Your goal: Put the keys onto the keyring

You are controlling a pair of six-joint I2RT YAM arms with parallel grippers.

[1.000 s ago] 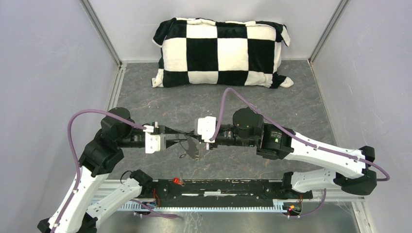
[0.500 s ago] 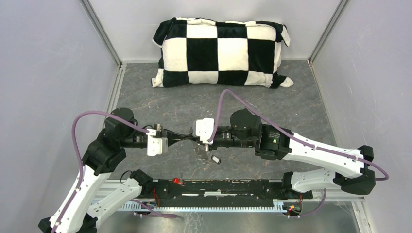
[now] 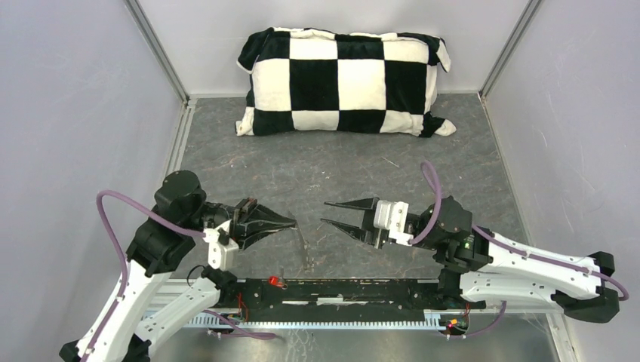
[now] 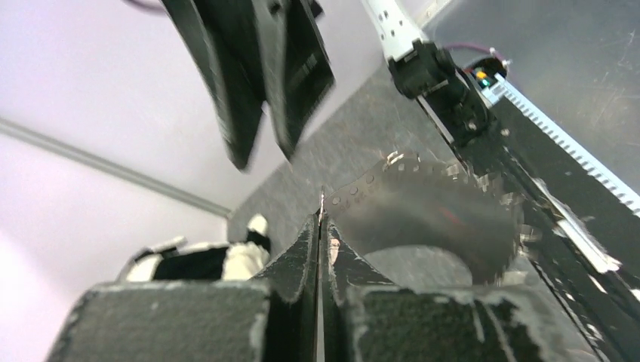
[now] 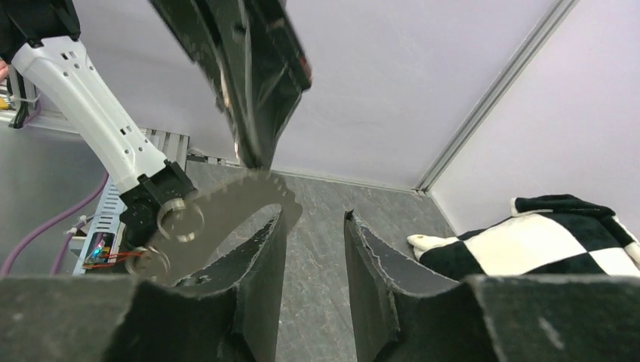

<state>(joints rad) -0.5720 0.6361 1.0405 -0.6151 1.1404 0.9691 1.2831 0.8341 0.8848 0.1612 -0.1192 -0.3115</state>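
From above, the left gripper (image 3: pixel 291 223) is pinching the one keyring (image 3: pixel 302 245), which is dangling near the middle of the tabletop's near edge. The right gripper (image 3: pixel 325 213) is gaping empty just beside it. One red key (image 3: pixel 275 282) is lying at that edge; no black key is showing. Left wrist: the jaws are clamping the ring's wire. Right wrist: the jaws are standing apart, holding nothing. The ring is being presented, so the next move is probably fetching a key.

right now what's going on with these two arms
The left gripper is shut on the keyring, pinching its thin wire so the loop hangs below its fingertips between the two arms. The right gripper is open and holds nothing, pointing at the ring from across a gap. I cannot make out the keys on the ring or in either gripper.
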